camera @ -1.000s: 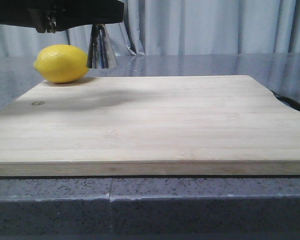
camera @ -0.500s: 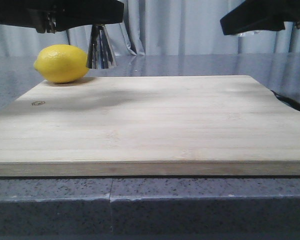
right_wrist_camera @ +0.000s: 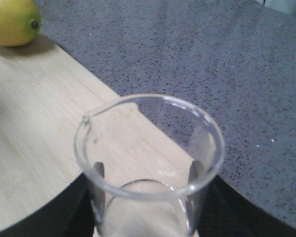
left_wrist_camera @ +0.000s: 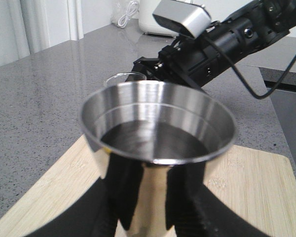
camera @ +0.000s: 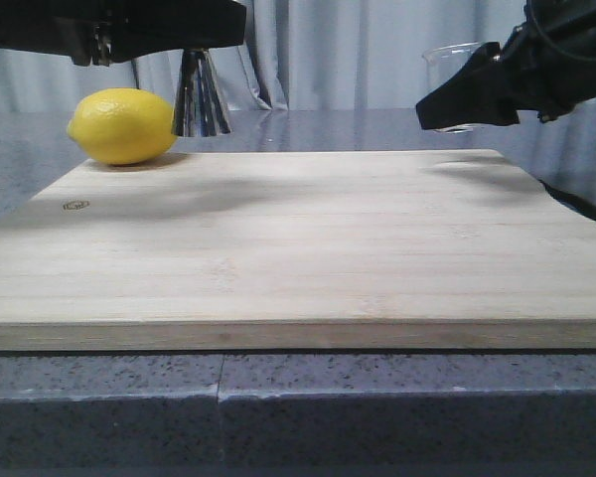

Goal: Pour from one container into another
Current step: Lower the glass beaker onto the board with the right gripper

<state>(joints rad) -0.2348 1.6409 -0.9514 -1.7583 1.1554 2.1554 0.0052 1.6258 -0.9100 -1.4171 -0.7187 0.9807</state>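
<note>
Front view: my left tool [camera: 201, 45] holds the jigger [camera: 201, 97] above the board's [camera: 298, 238] far left corner beside the lemon [camera: 122, 125]; my right tool [camera: 467, 99] carries the beaker [camera: 452, 62] over the far right corner, well apart.

Left wrist view: fingers [left_wrist_camera: 126, 190] clamp the jigger's [left_wrist_camera: 158, 133] waist, cup upright.

Right wrist view: the beaker [right_wrist_camera: 148, 163] sits gripped, upright. I judge both are lifted; closing in and pouring remain.
</note>
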